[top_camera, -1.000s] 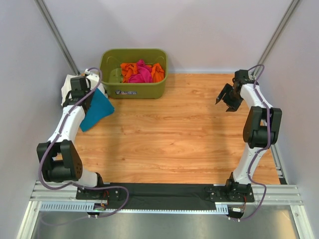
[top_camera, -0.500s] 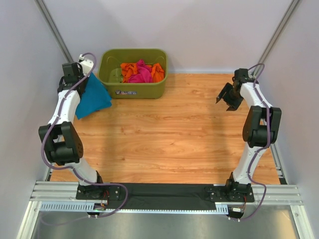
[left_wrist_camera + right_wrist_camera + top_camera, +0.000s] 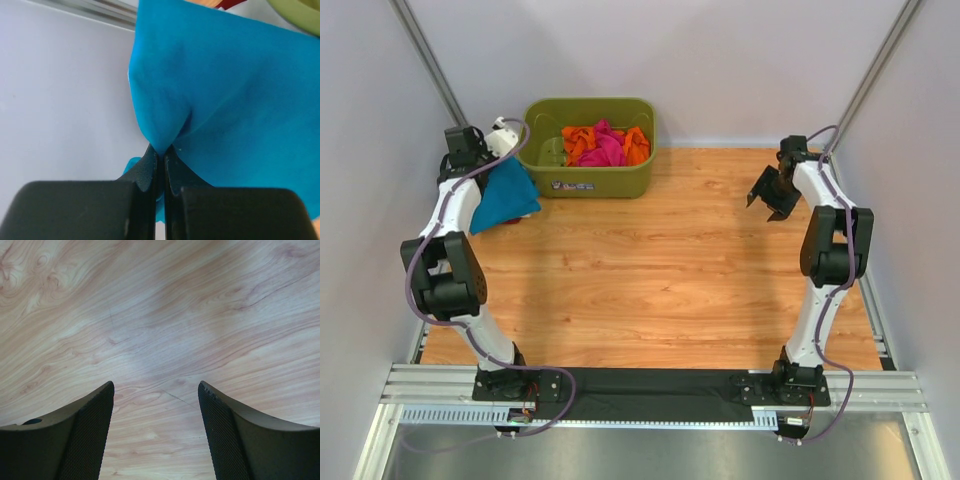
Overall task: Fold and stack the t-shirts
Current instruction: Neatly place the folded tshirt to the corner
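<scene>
Soft teal-blue cloth t-shirt (image 3: 506, 196): hangs below the pinching left gripper (image 3: 161, 151) at the wood-grain counter's (image 3: 660, 270) far-left corner; right gripper (image 3: 156, 386) spread, empty, well apart.

Warm wood grain runs across the worktop (image 3: 670, 270), boxed in by plain, pale grey-lilac walls (image 3: 740, 60) at the back and on both sides. Slim metal posts (image 3: 433, 75) slant up from the two far corners. An aluminium rail (image 3: 880, 388) lines the near edge. The light is soft and even.
</scene>
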Tool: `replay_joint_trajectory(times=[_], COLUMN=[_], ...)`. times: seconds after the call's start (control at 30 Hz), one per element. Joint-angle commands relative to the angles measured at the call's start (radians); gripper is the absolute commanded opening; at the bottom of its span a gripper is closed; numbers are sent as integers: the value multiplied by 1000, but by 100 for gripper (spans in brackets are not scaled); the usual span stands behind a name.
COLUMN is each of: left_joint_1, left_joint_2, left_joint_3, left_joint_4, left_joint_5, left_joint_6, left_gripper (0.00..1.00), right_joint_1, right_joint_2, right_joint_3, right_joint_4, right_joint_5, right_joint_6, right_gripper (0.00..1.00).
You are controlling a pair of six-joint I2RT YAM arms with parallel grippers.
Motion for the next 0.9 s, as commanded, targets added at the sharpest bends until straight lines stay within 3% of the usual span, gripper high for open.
replay_joint_trajectory(times=[0.0, 0.07, 0.23, 0.53, 0.8, 0.83, 0.87], left_joint_1=[6, 6, 6, 3, 1, 0, 0], left_joint_2=[23, 49, 120, 212, 263, 269, 275], left_joint_3=[56, 56, 146, 206, 223, 238, 249], left_joint_4=[156, 188, 203, 137, 159, 217, 258], left_joint_5=[-3, 8, 64, 149, 155, 146, 137], left_joint_6=[182, 298, 295, 571, 571, 516, 476], left_gripper=[0, 0, 0, 0, 1, 9, 32], right_joint_1=[7, 7, 9, 10, 13, 13, 15], right_joint_2=[17, 28, 55, 126, 203, 215, 219], right_joint_3=[55, 62, 91, 172, 272, 290, 299], right_joint_4=[-15, -18, -36, -72, -116, -119, -124], right_joint_5=[18, 17, 24, 34, 38, 35, 32], right_joint_6=[14, 17, 28, 59, 59, 59, 60], right_gripper=[70, 70, 69, 70, 69, 70, 69])
